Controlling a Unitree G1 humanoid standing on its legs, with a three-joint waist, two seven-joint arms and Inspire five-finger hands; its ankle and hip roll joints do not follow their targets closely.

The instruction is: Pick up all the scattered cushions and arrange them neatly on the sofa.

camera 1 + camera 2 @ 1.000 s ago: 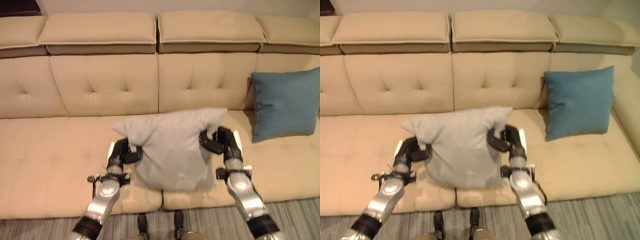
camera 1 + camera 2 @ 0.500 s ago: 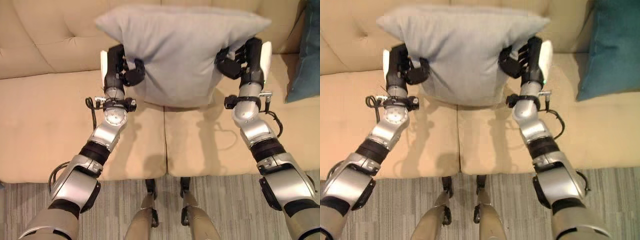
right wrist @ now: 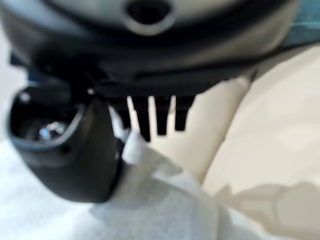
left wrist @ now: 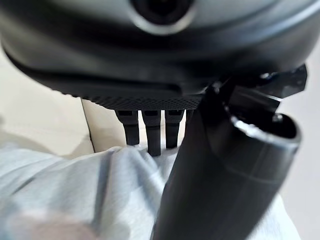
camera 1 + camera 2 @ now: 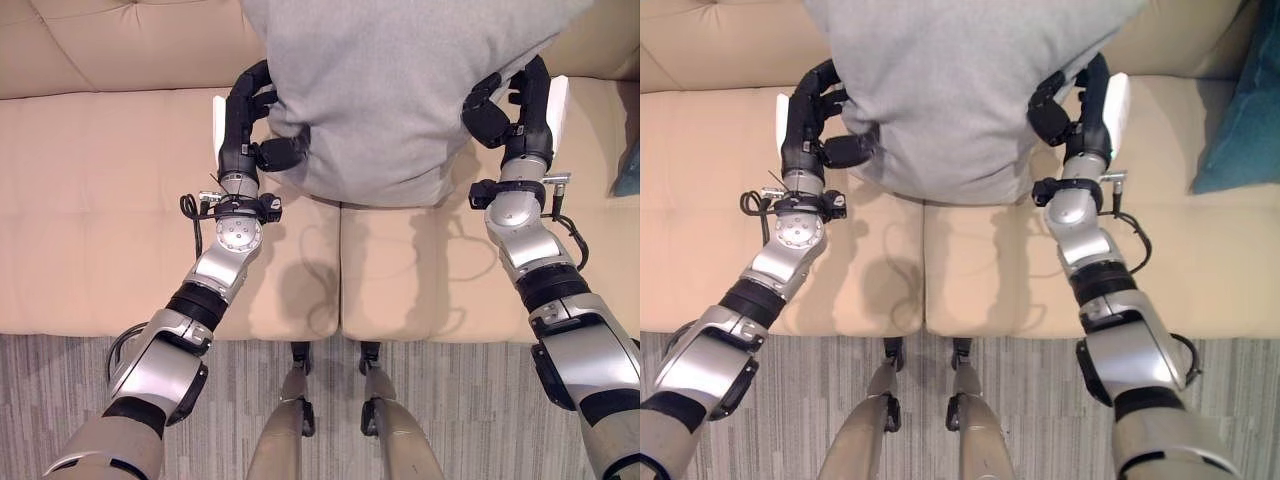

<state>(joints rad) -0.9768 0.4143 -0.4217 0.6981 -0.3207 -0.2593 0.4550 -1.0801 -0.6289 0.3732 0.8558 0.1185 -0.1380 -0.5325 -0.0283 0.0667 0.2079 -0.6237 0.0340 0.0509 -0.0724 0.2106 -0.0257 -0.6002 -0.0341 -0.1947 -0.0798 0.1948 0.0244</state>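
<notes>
Grey cushion (image 5: 400, 90) being released by the opening left hand (image 5: 250, 125) and right hand (image 5: 515, 105), set down on the sofa (image 5: 110, 210) seat — liable to slip as the hands let go.

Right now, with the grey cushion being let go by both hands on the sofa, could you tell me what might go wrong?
The left hand and right hand are opening to let go of the grey cushion, so the soft cushion might slip or tip over on the sofa. The teal cushion stands close by the right hand, so a sideways move could knock it over.
</notes>
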